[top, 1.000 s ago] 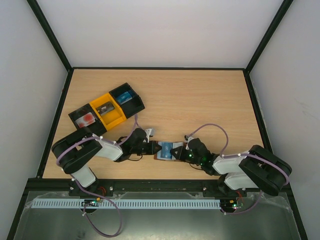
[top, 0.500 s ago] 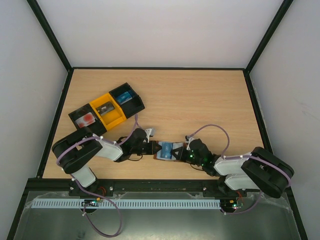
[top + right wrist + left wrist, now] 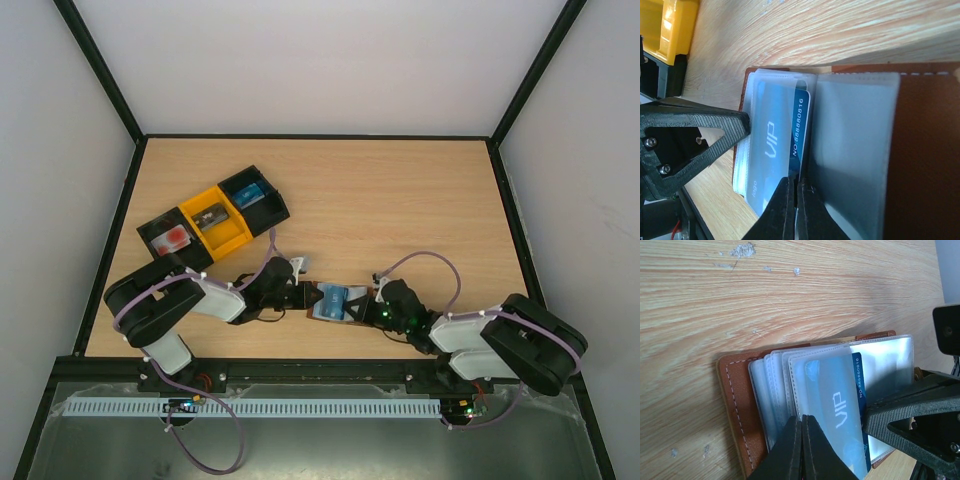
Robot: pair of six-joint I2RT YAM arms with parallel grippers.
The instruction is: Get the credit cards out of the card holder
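The brown card holder (image 3: 322, 312) lies open on the table between my two grippers, its clear sleeves fanned out. A blue credit card (image 3: 837, 410) marked VIP sits in the top sleeve, its numbered edge (image 3: 799, 130) poking out. The left gripper (image 3: 801, 417) is shut, pinching the sleeve edges over the brown cover (image 3: 735, 400). My right gripper (image 3: 796, 181) is shut on the card's exposed edge, beside the empty right-hand sleeve (image 3: 855, 150). In the top view the left gripper (image 3: 300, 297) and right gripper (image 3: 368, 305) face each other across the holder.
A row of trays stands at the back left: a black tray (image 3: 157, 226) with a red-patched card, a yellow tray (image 3: 232, 233) with a dark card, a black tray (image 3: 268, 208) with a blue card. The yellow tray's corner (image 3: 665, 25) shows in the right wrist view.
The right arm has drawn back slightly to the right, its jaws closing fully. The left arm and the holder have stayed put.
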